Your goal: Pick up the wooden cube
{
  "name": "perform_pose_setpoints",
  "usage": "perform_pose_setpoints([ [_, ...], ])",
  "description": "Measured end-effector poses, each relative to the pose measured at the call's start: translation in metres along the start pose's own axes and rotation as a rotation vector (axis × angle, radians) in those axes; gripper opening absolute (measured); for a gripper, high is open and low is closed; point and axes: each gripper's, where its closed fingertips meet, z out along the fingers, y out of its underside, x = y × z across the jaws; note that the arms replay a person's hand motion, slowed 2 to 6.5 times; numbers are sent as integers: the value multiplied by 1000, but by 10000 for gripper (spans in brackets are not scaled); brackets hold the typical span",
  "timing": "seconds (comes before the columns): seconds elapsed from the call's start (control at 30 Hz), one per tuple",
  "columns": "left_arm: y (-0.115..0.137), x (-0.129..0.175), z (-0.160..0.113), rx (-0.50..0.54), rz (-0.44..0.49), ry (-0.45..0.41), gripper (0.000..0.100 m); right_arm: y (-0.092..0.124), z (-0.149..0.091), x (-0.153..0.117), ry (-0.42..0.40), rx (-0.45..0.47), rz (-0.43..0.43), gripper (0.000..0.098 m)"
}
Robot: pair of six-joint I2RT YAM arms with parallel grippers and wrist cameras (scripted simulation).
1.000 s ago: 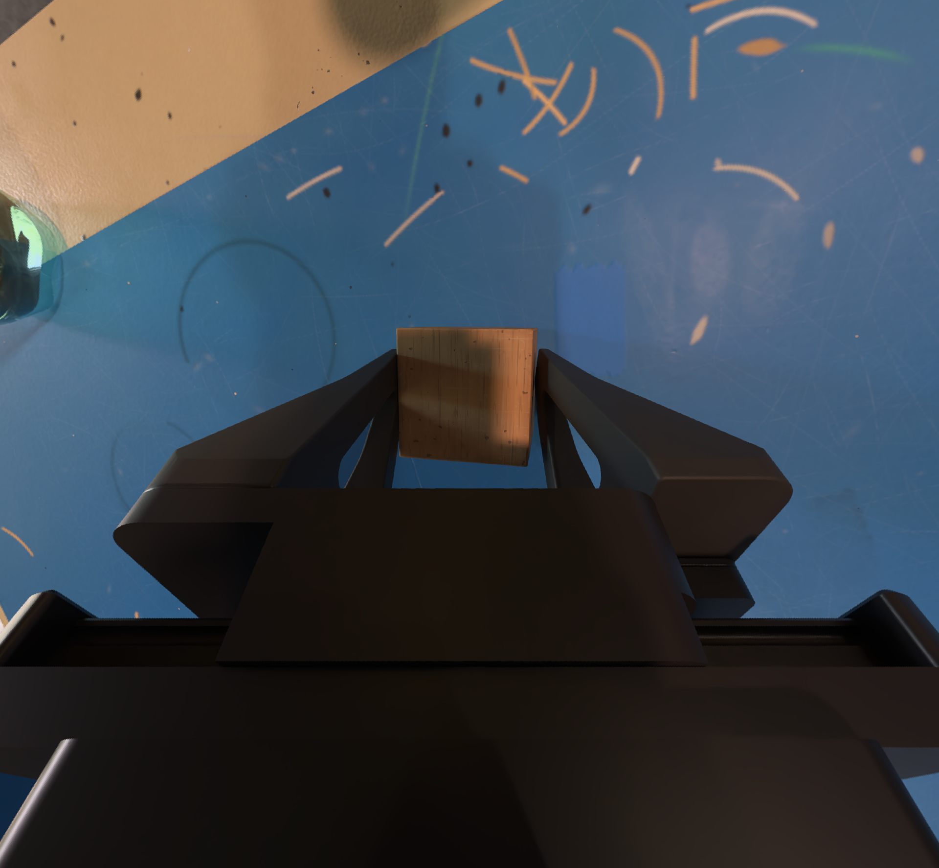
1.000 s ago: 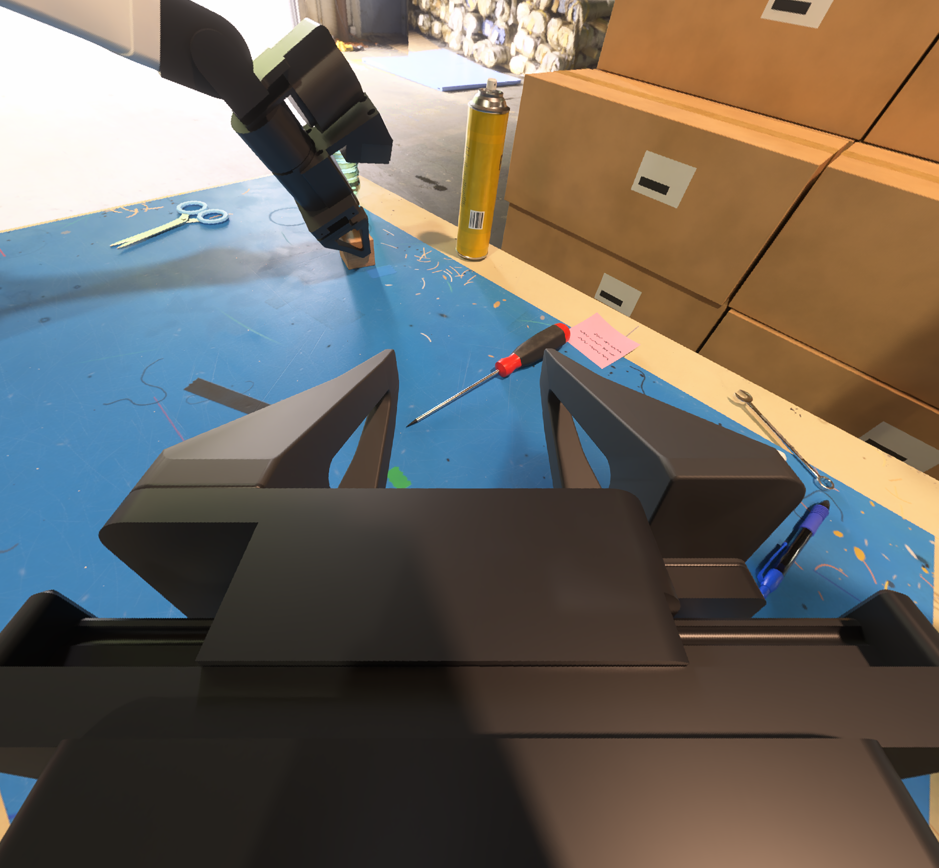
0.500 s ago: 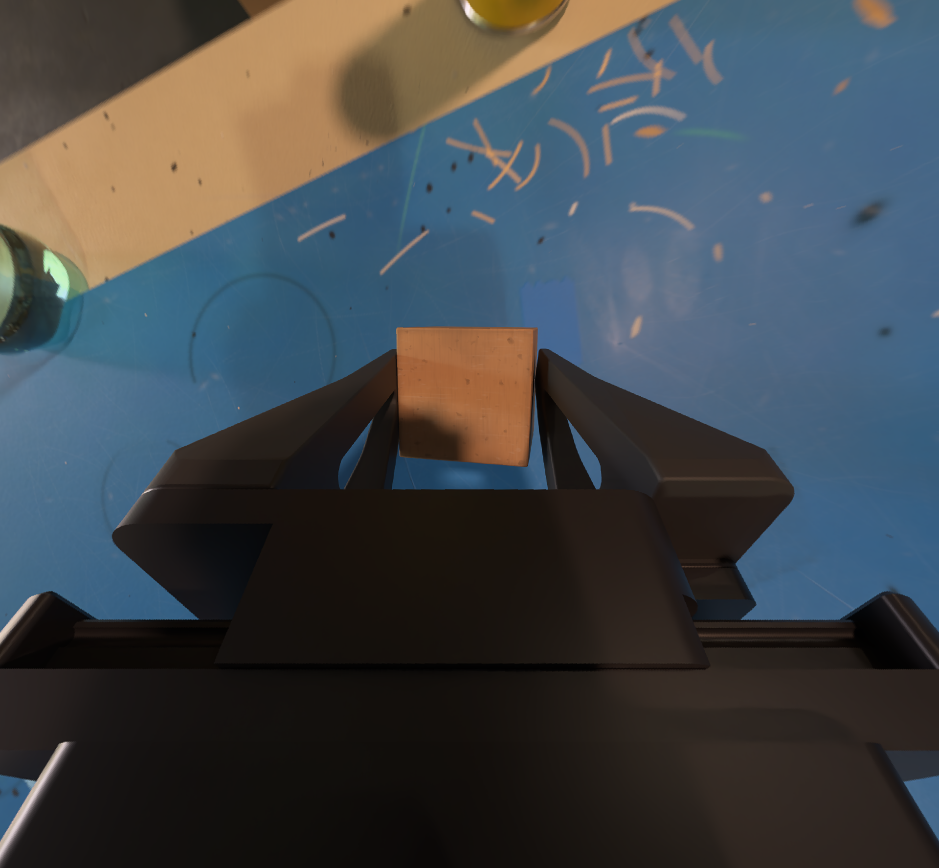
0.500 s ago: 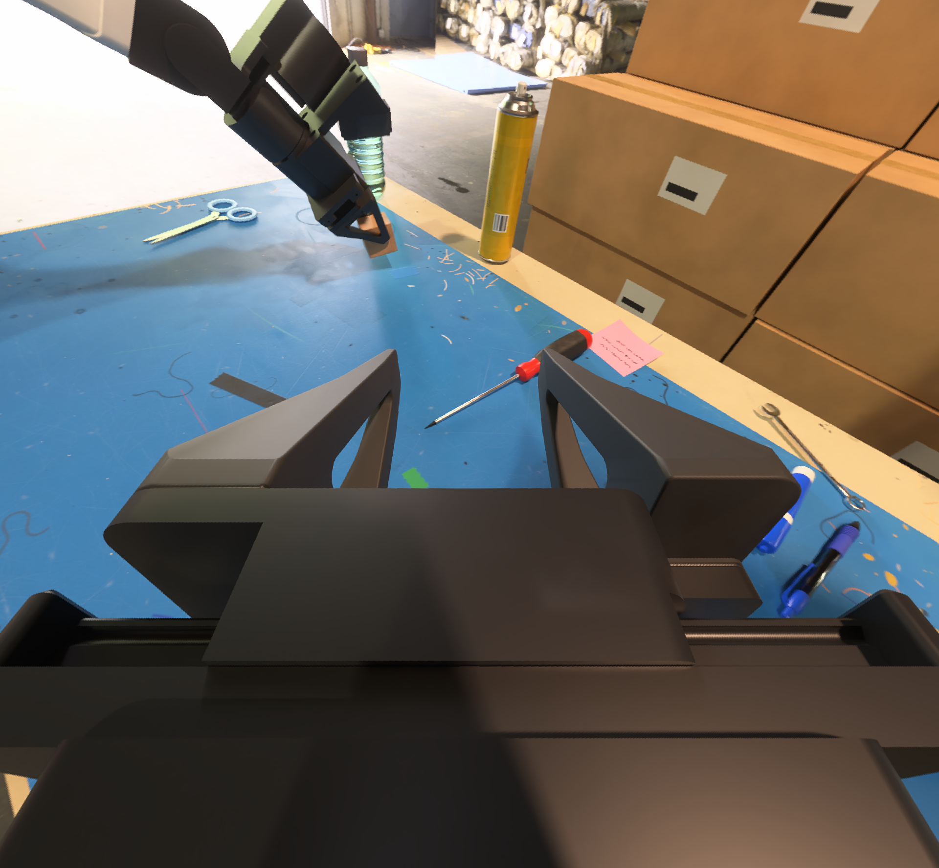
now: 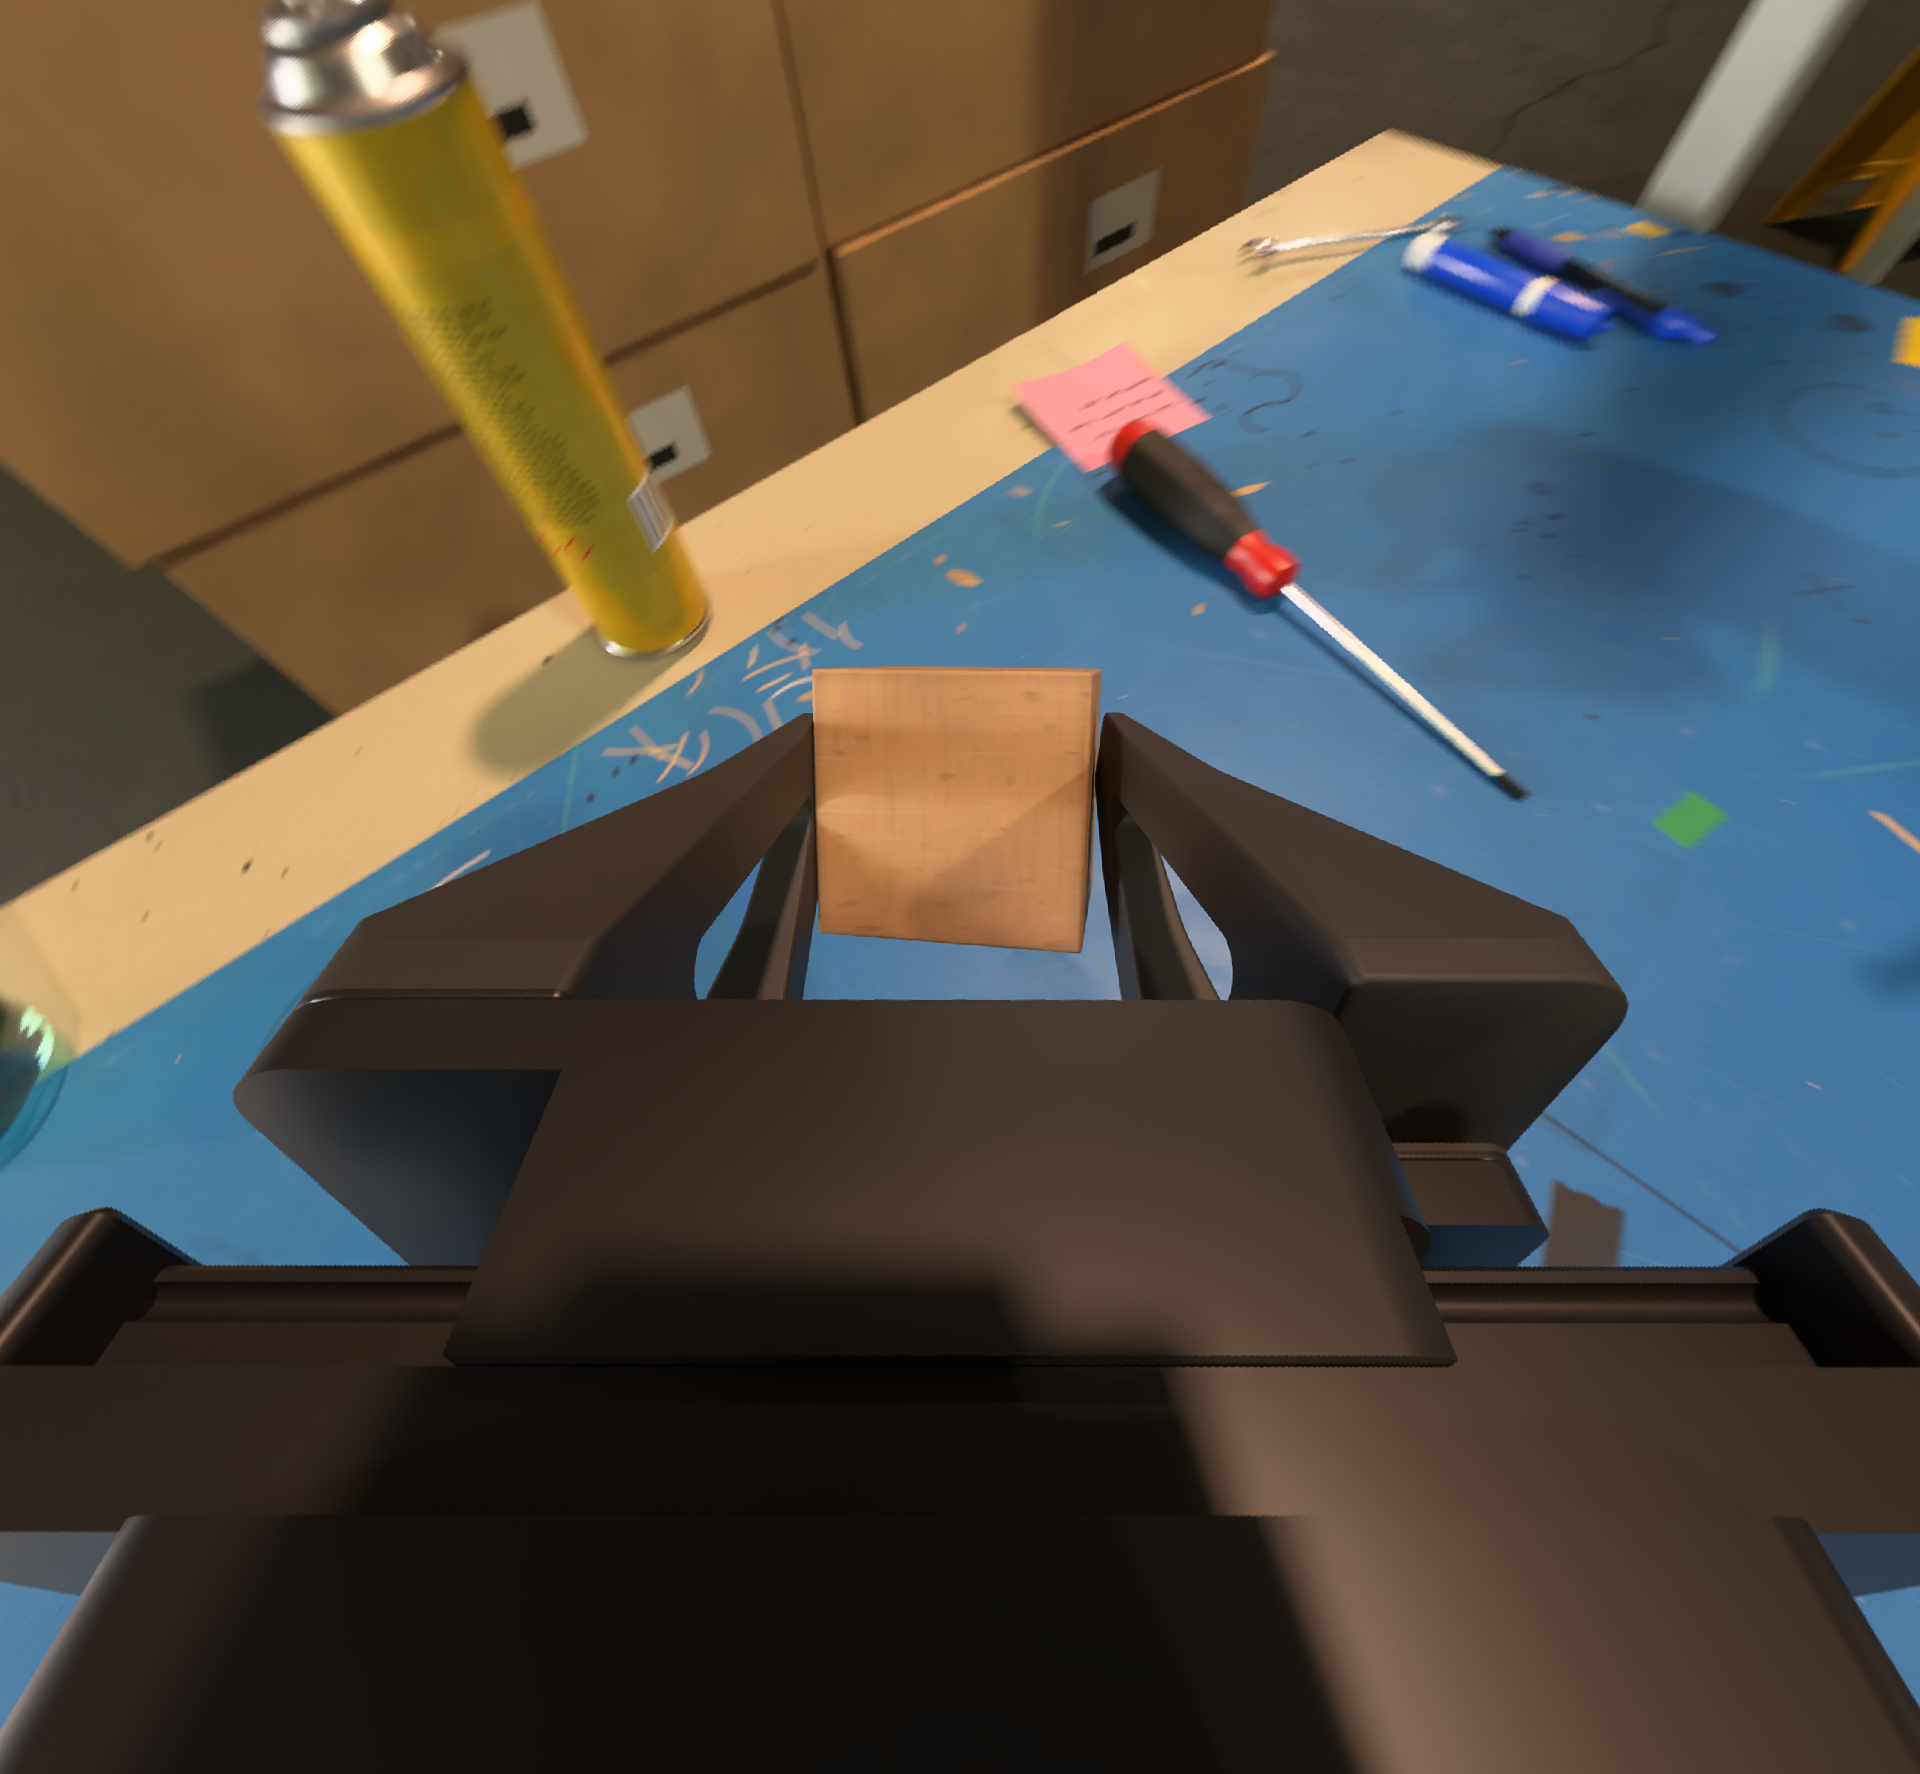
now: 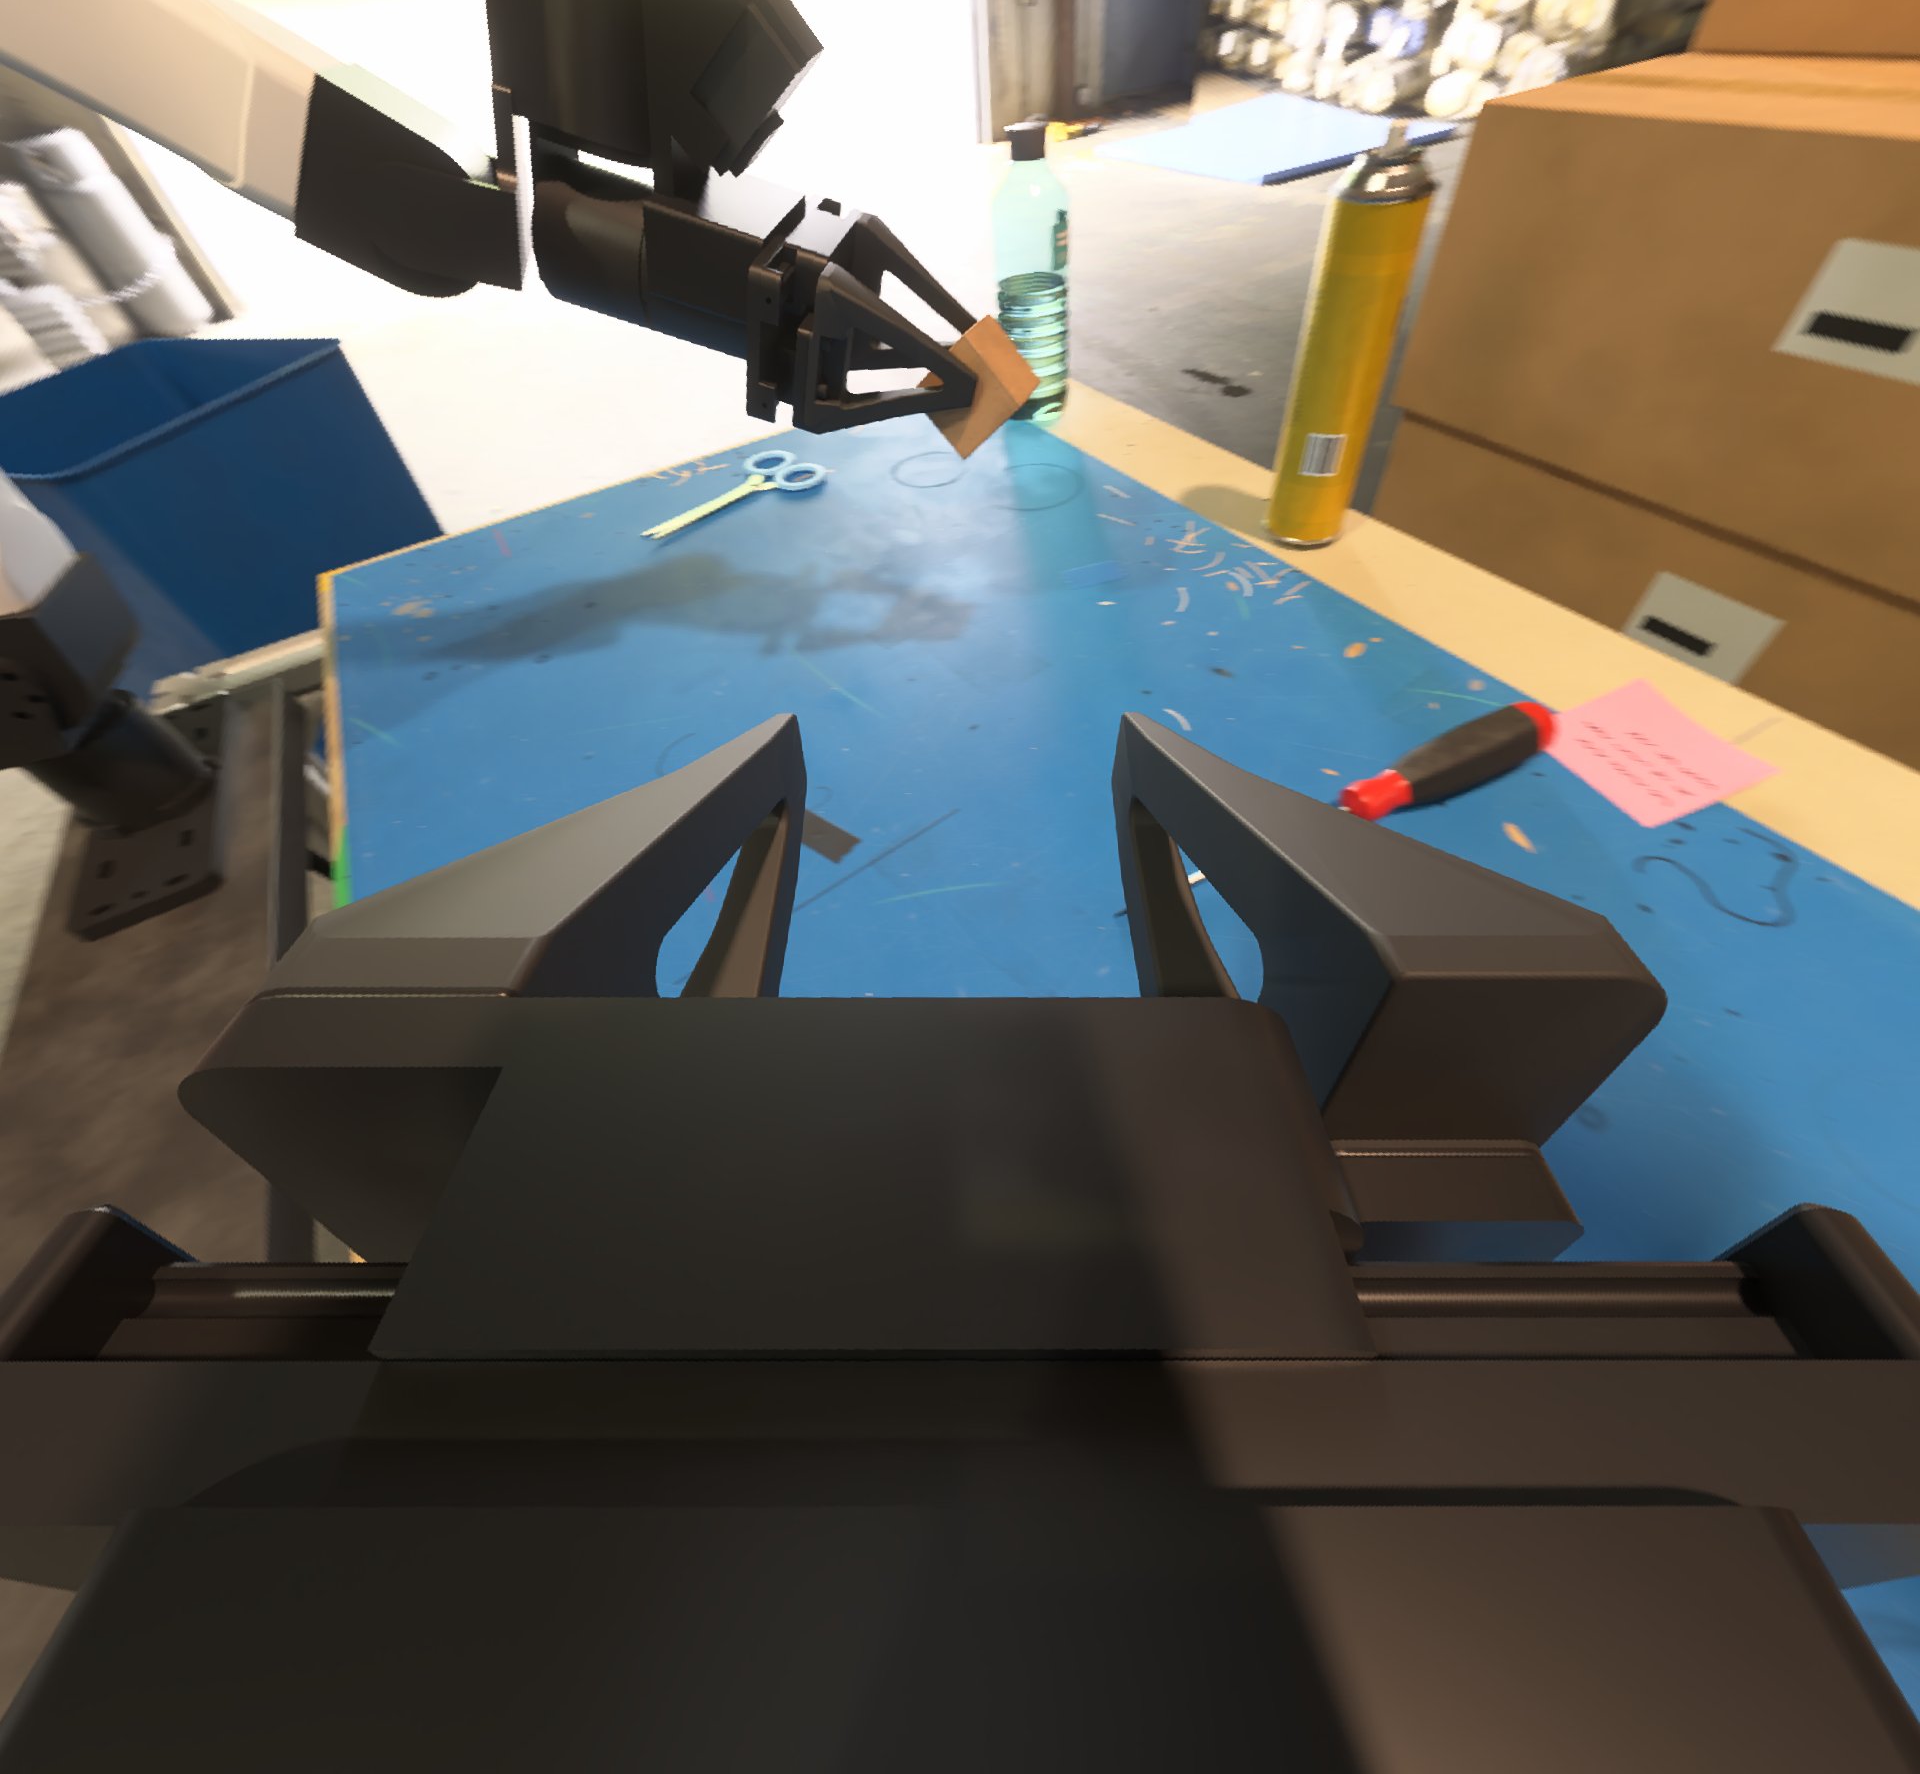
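Observation:
The wooden cube [image 5: 951, 805] is light brown and sits clamped between the two black fingers of my left gripper [image 5: 954, 737], held well above the blue mat [image 5: 1558, 945]. In the right wrist view the left gripper [image 6: 961, 368] shows at the upper middle, nearly level, with the cube [image 6: 992, 384] at its tips, high over the mat. My right gripper [image 6: 958, 737] is open and empty, hanging above the near part of the mat [image 6: 935, 644].
A yellow spray can [image 5: 478, 322] stands on the table's tan edge. A red-and-black screwdriver [image 5: 1236, 529], a pink note [image 5: 1101, 394], blue markers [image 5: 1527, 290] and a wrench [image 5: 1340, 238] lie on the mat. Scissors [image 6: 743, 493], a green bottle [image 6: 1029, 270], a blue bin [image 6: 197, 477] and cardboard boxes [image 6: 1662, 374] surround it.
My left gripper has lifted the cube off the mat and tilted from pointing down to nearly level. The right gripper's view has swung left; it stays open.

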Motion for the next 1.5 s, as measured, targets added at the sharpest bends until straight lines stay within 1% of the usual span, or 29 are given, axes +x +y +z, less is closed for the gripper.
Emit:
perform_pose_setpoints([
  [0.13,-15,42,-21,101,83,91,439,3,10,-14,-108,-3,64,527],
  [0.3,-27,93,-47,212,211,175,439,7,23,-30,-222,-10,145,570],
  [0.53,-35,154,-79,362,373,247,439,11,38,-53,-353,-26,239,631],
  [0.73,-34,195,-101,480,501,300,439,12,47,-71,-440,-40,289,664],
  [0.83,-32,211,-110,539,583,309,439,14,50,-79,-470,-45,308,675],
  [0.93,-28,225,-117,585,685,305,439,14,53,-86,-494,-49,323,683],
  [1.07,-22,239,-121,611,824,283,439,14,55,-96,-523,-52,335,692],
  [1.17,-21,246,-125,627,903,256,439,14,57,-102,-541,-54,337,695],
  [1.3,-22,255,-132,661,958,236,439,15,59,-110,-559,-58,337,696],
  [1.5,-21,265,-140,692,980,246,439,16,64,-118,-572,-65,336,696],
])
